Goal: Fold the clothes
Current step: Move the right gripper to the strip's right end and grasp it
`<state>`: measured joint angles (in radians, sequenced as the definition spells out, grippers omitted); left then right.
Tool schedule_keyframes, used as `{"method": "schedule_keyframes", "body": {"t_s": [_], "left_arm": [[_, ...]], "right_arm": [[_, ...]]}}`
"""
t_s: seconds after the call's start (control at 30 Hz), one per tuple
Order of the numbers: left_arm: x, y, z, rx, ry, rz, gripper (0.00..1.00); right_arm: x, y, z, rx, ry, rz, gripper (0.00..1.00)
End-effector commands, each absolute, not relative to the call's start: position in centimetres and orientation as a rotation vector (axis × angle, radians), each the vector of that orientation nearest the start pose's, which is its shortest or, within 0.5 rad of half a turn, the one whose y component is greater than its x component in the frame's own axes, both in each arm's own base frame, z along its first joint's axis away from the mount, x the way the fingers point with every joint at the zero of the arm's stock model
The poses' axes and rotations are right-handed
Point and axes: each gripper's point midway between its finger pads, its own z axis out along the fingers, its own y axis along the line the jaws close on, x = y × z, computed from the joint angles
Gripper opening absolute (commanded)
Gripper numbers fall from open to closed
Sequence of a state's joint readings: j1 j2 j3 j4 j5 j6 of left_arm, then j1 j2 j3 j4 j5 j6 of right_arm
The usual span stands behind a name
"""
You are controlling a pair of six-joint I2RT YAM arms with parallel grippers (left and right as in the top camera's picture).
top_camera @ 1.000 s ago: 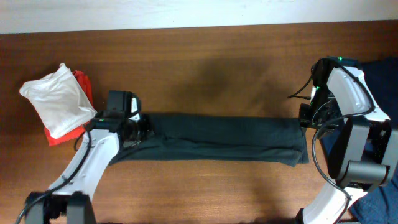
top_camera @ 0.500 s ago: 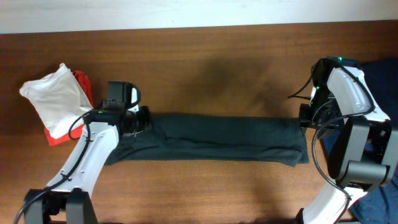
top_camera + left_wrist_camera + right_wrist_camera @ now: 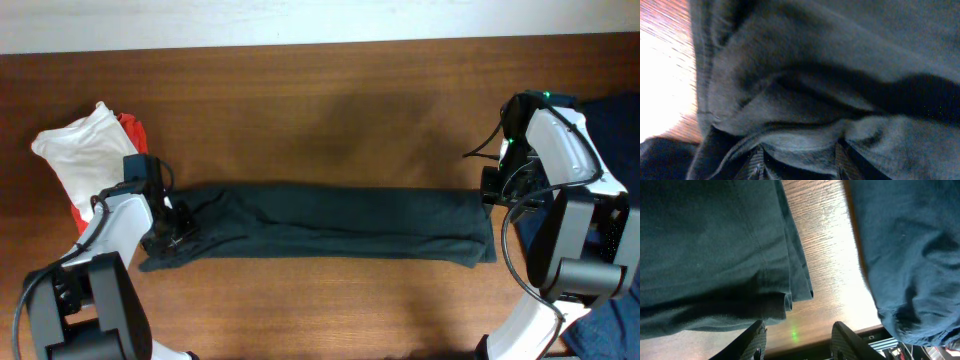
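Observation:
A dark green garment (image 3: 330, 220) lies on the table as a long, narrow folded strip. My left gripper (image 3: 172, 228) rests on its left end. In the left wrist view the garment (image 3: 815, 75) fills the frame and bulges between my spread left fingers (image 3: 801, 165). My right gripper (image 3: 490, 188) is at the garment's right end. In the right wrist view its fingers (image 3: 797, 342) are open and empty over bare wood, just beside the garment's hem (image 3: 705, 245).
A white cloth (image 3: 85, 160) lies on a red one (image 3: 133, 132) at the far left of the wooden table (image 3: 330, 110). Blue cloth (image 3: 610, 110) lies on the table's right side and shows in the right wrist view (image 3: 910, 255).
My left gripper moved left and slightly toward the front, and the garment's left end now reaches farther left. The right arm has not moved.

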<state>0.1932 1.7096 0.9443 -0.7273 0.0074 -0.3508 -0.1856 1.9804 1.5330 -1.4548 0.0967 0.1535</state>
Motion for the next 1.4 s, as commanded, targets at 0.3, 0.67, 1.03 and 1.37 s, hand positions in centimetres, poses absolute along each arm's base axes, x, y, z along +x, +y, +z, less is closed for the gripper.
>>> {"method": "schedule_keyframes", "body": {"t_s": [0.3,0.67,1.03,1.37], "left_arm": [[31.8,7.1,8.7,-0.747,2.763,-0.131,0.59],[31.2,6.6,9.4,-0.714,2.773,-0.154,0.64],[31.2,6.6,9.4,-0.714,2.773,-0.154,0.64],[30.9,6.5,9.4,-0.717,2.783,-0.154,0.64]], "right_arm": [[28.5,-6.4,9.7,0.478,3.332,0.251,0.54],[25.9,-2.7,1.1,0.333,3.335,0.414,0.60],[32.5,-5.0,5.2,0.372,3.139,0.276,0.59],[24.2,-2.4,6.2,0.529,3.465,0.438,0.50]]}}
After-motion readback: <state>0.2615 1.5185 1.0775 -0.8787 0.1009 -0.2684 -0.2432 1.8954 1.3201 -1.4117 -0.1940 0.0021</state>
